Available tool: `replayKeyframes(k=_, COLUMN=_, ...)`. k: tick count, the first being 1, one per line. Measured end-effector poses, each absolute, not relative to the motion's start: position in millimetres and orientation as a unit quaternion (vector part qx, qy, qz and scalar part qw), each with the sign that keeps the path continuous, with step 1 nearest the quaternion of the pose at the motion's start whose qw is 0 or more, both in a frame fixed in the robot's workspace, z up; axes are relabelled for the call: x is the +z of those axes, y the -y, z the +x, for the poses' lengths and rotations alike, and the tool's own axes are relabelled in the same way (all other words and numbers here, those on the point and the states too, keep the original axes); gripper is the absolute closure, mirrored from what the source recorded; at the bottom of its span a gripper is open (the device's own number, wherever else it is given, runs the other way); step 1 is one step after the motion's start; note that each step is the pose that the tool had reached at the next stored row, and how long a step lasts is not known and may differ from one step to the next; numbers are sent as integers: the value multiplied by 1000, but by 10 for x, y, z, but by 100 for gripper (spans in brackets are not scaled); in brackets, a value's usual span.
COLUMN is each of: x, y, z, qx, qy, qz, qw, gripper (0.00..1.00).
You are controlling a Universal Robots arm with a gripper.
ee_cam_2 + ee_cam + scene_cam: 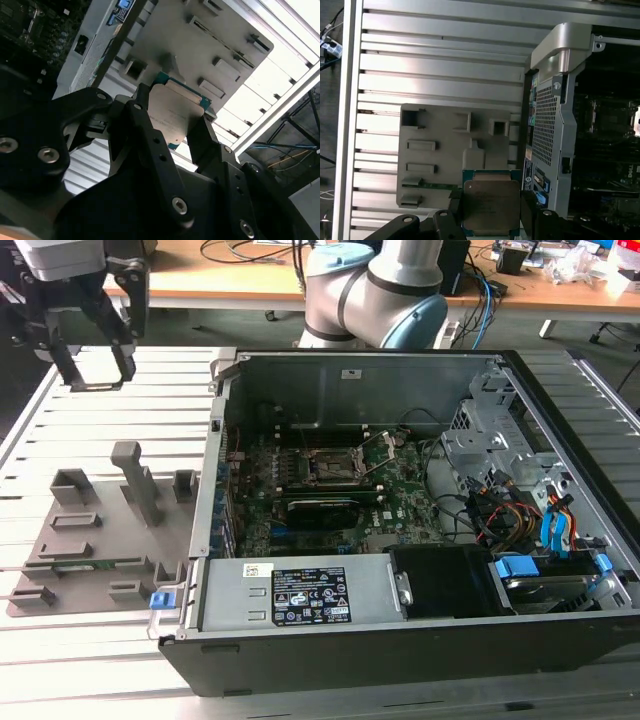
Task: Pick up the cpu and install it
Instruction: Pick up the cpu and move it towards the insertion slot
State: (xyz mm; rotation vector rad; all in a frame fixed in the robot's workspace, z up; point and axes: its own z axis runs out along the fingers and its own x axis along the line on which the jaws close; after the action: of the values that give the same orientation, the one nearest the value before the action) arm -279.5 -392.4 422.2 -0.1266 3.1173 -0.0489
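First wrist view: the cpu (490, 205) sits squarely between the two black fingers (455, 202) of the gripper (491, 196). The jaws are closed on two opposite edges of the chip, and its silvery top plate faces the camera, with a thin green-blue rim around it. The second wrist view shows the same pinch, one finger pressed to each side of the cpu (172, 112). Behind the chip lies the grey fixture plate (450, 135) with its blocks and slots, and the cpu is lifted clear of it. In the exterior view the gripper (98, 375) hangs above the slatted table (100, 660) at the exterior view's left. It is well apart from the open computer case (400, 365) and the motherboard socket (335, 468).
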Motion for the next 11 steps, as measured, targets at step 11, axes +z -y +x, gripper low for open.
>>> replayKeyframes(k=11, x=4222, y=3906, z=-2167, qx=-16, qy=-999, qz=-41, qw=6, gripper=45)
